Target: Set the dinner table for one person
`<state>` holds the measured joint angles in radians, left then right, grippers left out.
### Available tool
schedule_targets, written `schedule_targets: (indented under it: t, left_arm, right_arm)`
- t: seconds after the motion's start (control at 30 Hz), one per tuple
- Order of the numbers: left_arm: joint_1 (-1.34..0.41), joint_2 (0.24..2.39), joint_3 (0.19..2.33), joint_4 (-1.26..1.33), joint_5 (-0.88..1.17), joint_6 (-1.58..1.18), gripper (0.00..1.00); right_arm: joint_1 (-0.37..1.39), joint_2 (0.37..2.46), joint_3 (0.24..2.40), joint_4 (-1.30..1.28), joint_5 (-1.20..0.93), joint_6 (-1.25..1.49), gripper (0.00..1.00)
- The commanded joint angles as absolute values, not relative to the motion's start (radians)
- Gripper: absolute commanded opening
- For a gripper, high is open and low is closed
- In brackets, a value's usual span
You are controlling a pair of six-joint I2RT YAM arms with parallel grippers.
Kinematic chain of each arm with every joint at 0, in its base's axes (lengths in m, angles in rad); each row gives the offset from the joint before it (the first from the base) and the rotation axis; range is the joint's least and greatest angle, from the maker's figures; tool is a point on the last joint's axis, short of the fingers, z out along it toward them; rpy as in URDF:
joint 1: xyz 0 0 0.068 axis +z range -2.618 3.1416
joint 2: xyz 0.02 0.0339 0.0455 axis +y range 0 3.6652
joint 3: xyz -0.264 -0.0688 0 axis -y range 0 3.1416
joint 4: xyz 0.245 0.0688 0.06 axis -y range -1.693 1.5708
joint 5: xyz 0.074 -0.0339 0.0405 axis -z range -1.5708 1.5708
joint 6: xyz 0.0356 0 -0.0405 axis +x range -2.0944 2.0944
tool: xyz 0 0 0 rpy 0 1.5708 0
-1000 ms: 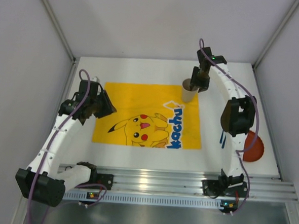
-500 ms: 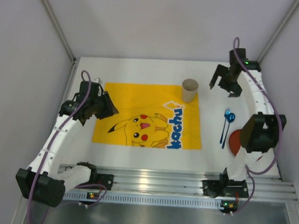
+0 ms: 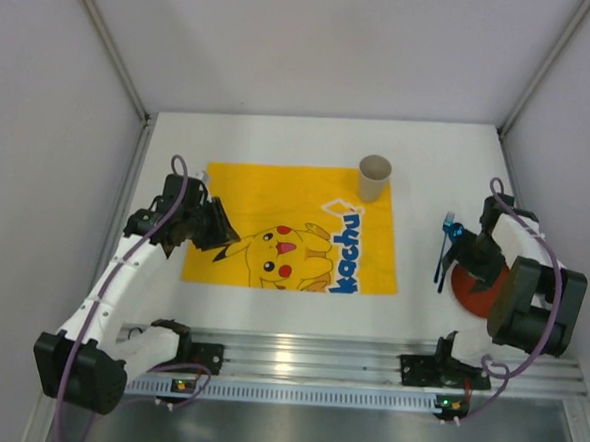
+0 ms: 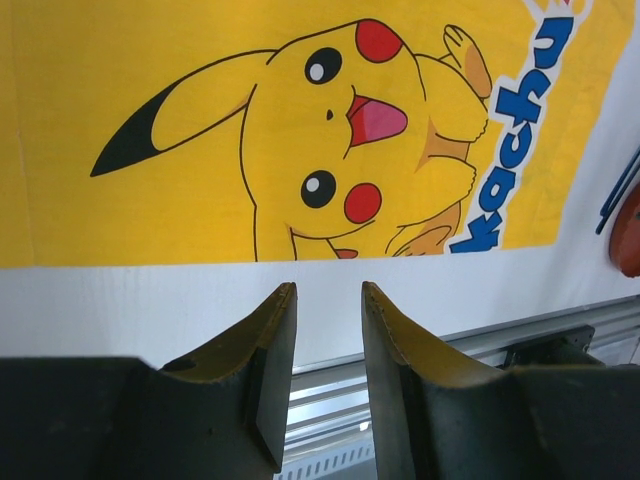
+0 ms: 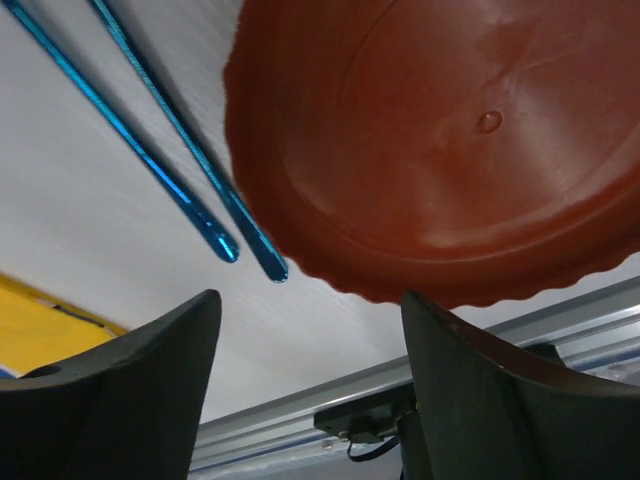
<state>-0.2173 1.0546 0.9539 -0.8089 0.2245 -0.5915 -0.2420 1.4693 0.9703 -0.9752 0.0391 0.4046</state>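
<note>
At the left, the left gripper [image 3: 222,237] hangs over the near-left part of the yellow Pikachu mat [image 3: 296,196]. In its wrist view the jaws stand slightly parted with nothing between them, the mat's near edge and a white strip of the table [image 3: 280,140] below. Should it sink here, the tips would likely drag and wrinkle the cloth. Room on that side is tight, with only a narrow band of table between mat and side wall. The mat's middle carries nothing, so it looks like the natural landing place. At its far-right corner a paper cup [image 3: 374,178] stands upright, and anything carried across low could tip it. Further right lie two blue utensils [image 3: 445,260], just beside the red plate [image 3: 468,294]. The right gripper [image 5: 308,300] hovers above the plate's scalloped rim, jaws spread wide and grasping nothing. The rim lies flat and thin, so a grip may slip off, and the left jaw comes down near the utensil tips and could knock them. The plate sits close to the near rail and right wall, leaving little room to approach from those sides.
</note>
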Motion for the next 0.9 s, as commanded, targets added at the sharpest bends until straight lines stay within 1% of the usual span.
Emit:
schedule_targets:
  t: [0.0, 0.03, 0.07, 0.1, 0.13, 0.23, 0.27, 0.37, 0.43, 0.5, 0.53, 0.57, 0.73, 0.87]
  left_arm:
    - [-0.224, 1.022, 0.942, -0.758, 0.258, -0.583, 0.38]
    - [-0.224, 1.02, 0.942, -0.762, 0.255, -0.583, 0.38]
    - [-0.224, 1.017, 0.943, -0.767, 0.252, -0.577, 0.38]
    - [-0.225, 1.019, 0.943, -0.772, 0.249, -0.574, 0.38]
    - [-0.227, 1.019, 0.943, -0.776, 0.245, -0.571, 0.38]
    - [-0.227, 1.017, 0.943, -0.787, 0.238, -0.568, 0.38]
    - [-0.227, 1.017, 0.943, -0.79, 0.235, -0.566, 0.38]
    - [-0.227, 1.017, 0.942, -0.79, 0.23, -0.566, 0.38]
    - [-0.227, 1.02, 0.94, -0.792, 0.229, -0.564, 0.38]
    - [-0.227, 1.026, 0.939, -0.788, 0.229, -0.563, 0.38]
    - [-0.227, 1.028, 0.937, -0.787, 0.229, -0.56, 0.38]
    - [-0.227, 1.032, 0.937, -0.788, 0.229, -0.56, 0.38]
    - [-0.227, 1.051, 0.934, -0.767, 0.241, -0.564, 0.38]
    - [-0.229, 1.06, 0.934, -0.758, 0.25, -0.569, 0.38]
  right_arm:
    - [-0.272, 1.486, 0.934, -0.853, 0.012, 0.382, 0.71]
    - [-0.272, 1.511, 0.928, -0.844, 0.017, 0.38, 0.67]
    - [-0.272, 1.523, 0.924, -0.827, 0.021, 0.382, 0.59]
    - [-0.27, 1.535, 0.925, -0.822, 0.025, 0.382, 0.56]
    - [-0.271, 1.557, 0.927, -0.818, 0.028, 0.383, 0.5]
    - [-0.271, 1.597, 0.937, -0.802, 0.043, 0.383, 0.4]
    - [-0.272, 1.604, 0.939, -0.792, 0.044, 0.383, 0.39]
    - [-0.27, 1.646, 0.939, -0.77, 0.048, 0.382, 0.33]
    - [-0.268, 1.675, 0.94, -0.758, 0.049, 0.38, 0.26]
    - [-0.262, 1.693, 0.946, -0.747, 0.058, 0.377, 0.17]
    - [-0.259, 1.712, 0.951, -0.749, 0.064, 0.377, 0.04]
    - [-0.255, 1.716, 0.959, -0.753, 0.071, 0.377, 0.0]
    - [-0.212, 1.674, 1.009, -0.804, 0.123, 0.39, 0.0]
    - [-0.173, 1.597, 1.125, -0.909, 0.195, 0.413, 0.0]
